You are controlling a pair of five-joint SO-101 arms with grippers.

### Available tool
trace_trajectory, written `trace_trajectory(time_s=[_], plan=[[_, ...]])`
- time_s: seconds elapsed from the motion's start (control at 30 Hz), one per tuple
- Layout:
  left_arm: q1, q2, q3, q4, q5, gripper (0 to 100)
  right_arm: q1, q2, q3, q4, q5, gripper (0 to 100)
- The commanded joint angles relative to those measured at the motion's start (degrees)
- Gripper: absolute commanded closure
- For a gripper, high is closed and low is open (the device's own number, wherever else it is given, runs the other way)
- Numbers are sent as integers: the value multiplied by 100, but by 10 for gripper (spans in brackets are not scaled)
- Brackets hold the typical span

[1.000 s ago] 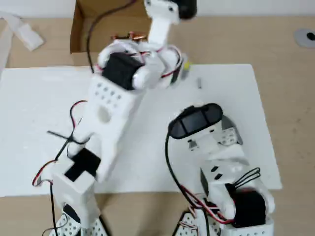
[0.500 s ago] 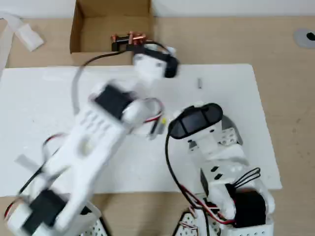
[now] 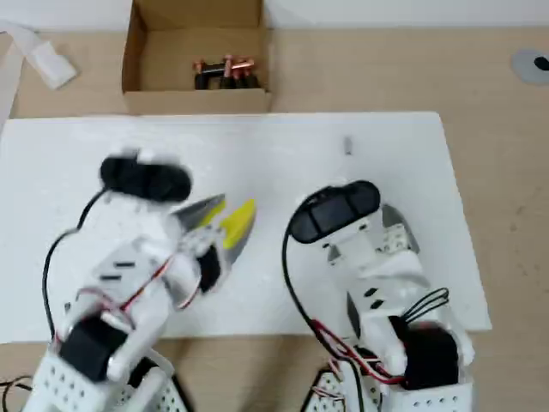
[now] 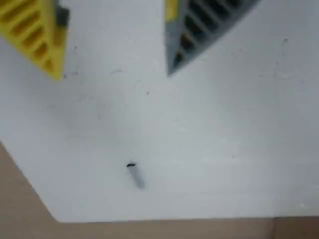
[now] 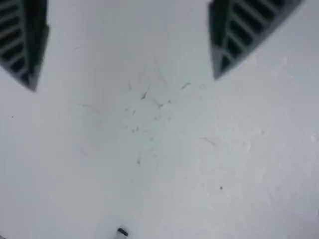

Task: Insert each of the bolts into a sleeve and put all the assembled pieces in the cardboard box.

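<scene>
Left end effector (image 4: 113, 73) hangs spread over bare white sheet. Right end effector (image 5: 124, 82) gapes too. Assembled pieces (image 3: 225, 70) sit in the cardboard box (image 3: 130, 60).

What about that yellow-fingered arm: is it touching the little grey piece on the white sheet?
Apart. The left wrist view shows a stretch of bare white sheet between the open fingers and the grey piece.

Matt cardboard box (image 3: 130, 60), coppery metal sleeves (image 3: 225, 69), seemingly matt white sheet (image 3: 386, 146)
</scene>
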Motion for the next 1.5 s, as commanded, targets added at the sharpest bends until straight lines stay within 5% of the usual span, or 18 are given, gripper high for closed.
trace_trajectory(time_s=[0.0,0.23,0.5,0.73,0.93,1.47], plan=[[-70,-681,273,-18,-97,855,75,48,13,-211,26,735],[-53,-1376,695,352,-299,855,48,40,620,-835,-9,735],[-167,-1965,2207,369,-2066,995,-242,-4,1024,-1116,-826,738],[-923,-1965,2611,369,-1574,994,-497,-4,1543,-1160,-818,744],[-2189,-1965,3218,633,-1591,994,-330,-4,2088,-1398,-818,888],[-3569,-1956,3376,1011,-1600,994,-330,-4,3433,-1925,-607,988]])
